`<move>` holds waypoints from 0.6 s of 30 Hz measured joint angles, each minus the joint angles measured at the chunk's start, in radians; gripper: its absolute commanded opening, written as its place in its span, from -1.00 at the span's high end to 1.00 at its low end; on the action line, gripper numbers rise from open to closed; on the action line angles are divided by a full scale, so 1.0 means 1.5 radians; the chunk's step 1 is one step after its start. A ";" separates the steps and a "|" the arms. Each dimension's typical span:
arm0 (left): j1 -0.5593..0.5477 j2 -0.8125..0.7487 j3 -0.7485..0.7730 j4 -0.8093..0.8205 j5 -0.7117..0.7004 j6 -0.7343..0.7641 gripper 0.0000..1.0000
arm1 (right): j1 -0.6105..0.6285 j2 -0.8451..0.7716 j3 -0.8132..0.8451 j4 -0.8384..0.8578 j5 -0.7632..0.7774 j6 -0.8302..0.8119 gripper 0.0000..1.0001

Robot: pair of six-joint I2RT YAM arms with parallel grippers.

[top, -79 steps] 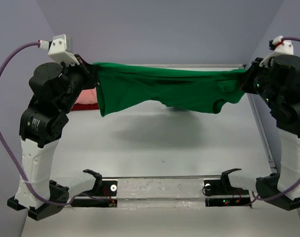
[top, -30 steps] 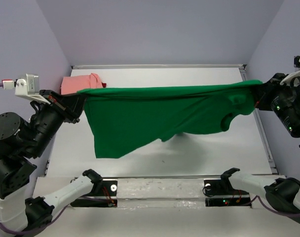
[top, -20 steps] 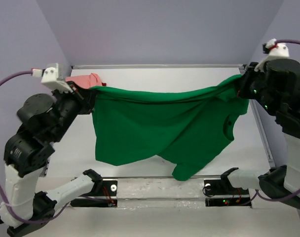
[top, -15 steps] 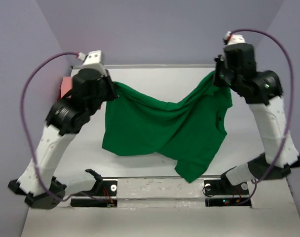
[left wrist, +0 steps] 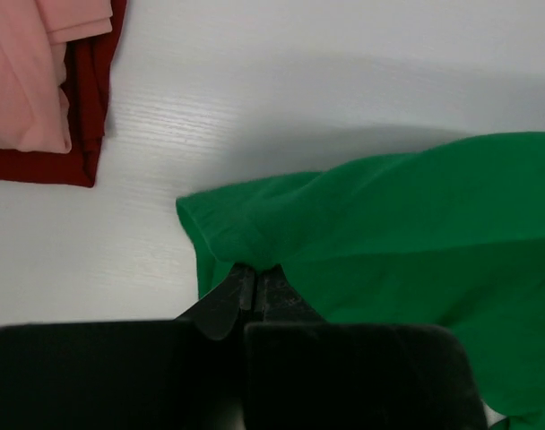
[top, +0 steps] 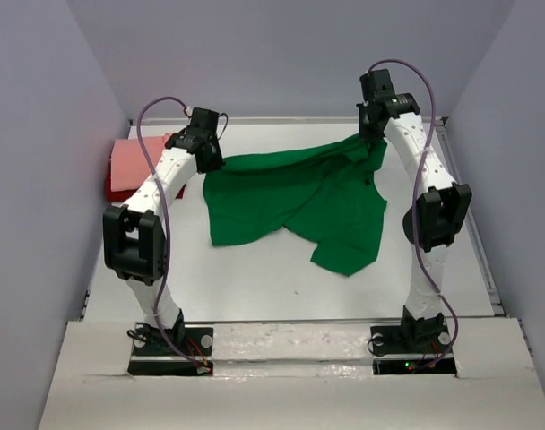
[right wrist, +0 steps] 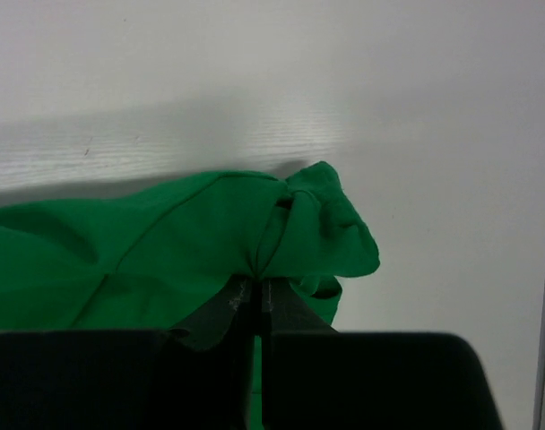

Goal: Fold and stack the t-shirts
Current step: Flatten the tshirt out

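Jaws clenched on both sides: left gripper [left wrist: 255, 271] pinches the far-left corner of the green t-shirt [top: 290, 202], right gripper [right wrist: 257, 285] its far-right corner, held edge running left-right between them, rest lying on the surface [top: 255, 278] nearer the robot.

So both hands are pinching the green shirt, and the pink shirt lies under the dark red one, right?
Not quite: the pink shirt lies on top of the dark red shirt, as the left wrist view shows. The left hand and right hand do both pinch the green shirt.
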 measured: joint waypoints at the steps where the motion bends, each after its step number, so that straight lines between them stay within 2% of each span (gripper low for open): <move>1: 0.005 0.017 0.005 0.008 0.003 0.001 1.00 | -0.017 0.014 0.017 0.005 -0.005 -0.004 1.00; 4: 0.013 0.065 0.034 0.024 0.022 0.010 1.00 | -0.029 0.022 0.039 0.011 -0.024 -0.011 0.98; 6: 0.018 0.101 0.069 0.031 0.032 0.017 1.00 | -0.028 0.022 0.044 0.019 -0.038 -0.016 0.73; 7: 0.020 0.121 0.091 0.034 0.038 0.022 1.00 | -0.027 0.022 0.044 0.024 -0.047 -0.019 0.51; 8: 0.021 0.139 0.111 0.035 0.042 0.025 0.68 | -0.027 0.024 0.044 0.027 -0.056 -0.023 0.19; 9: 0.023 0.156 0.132 0.036 0.047 0.030 0.30 | -0.027 0.028 0.044 0.030 -0.069 -0.028 -0.46; 10: 0.024 0.171 0.149 0.036 0.049 0.035 0.15 | -0.026 0.032 0.041 0.036 -0.074 -0.026 -0.54; 11: 0.026 0.187 0.166 0.038 0.051 0.040 0.14 | -0.026 0.037 0.037 0.042 -0.081 -0.028 -0.63; 12: 0.029 0.201 0.178 0.043 0.052 0.041 -0.06 | -0.026 0.043 0.034 0.044 -0.085 -0.035 -0.67; 13: 0.032 0.212 0.188 0.041 0.054 0.043 -0.30 | -0.027 0.053 0.030 0.049 -0.086 -0.035 -0.81; 14: 0.037 0.224 0.199 0.040 0.055 0.047 -0.81 | -0.029 0.058 0.030 0.048 -0.091 -0.036 -0.86; 15: 0.041 0.232 0.207 0.040 0.056 0.049 -0.94 | -0.032 0.069 0.030 0.049 -0.096 -0.035 -0.88; 16: 0.048 0.243 0.221 0.037 0.053 0.054 -0.98 | -0.036 0.076 0.030 0.049 -0.099 -0.035 -0.92; 18: 0.059 0.258 0.242 0.035 0.051 0.055 -0.98 | -0.048 0.080 0.023 0.050 -0.101 -0.034 -0.95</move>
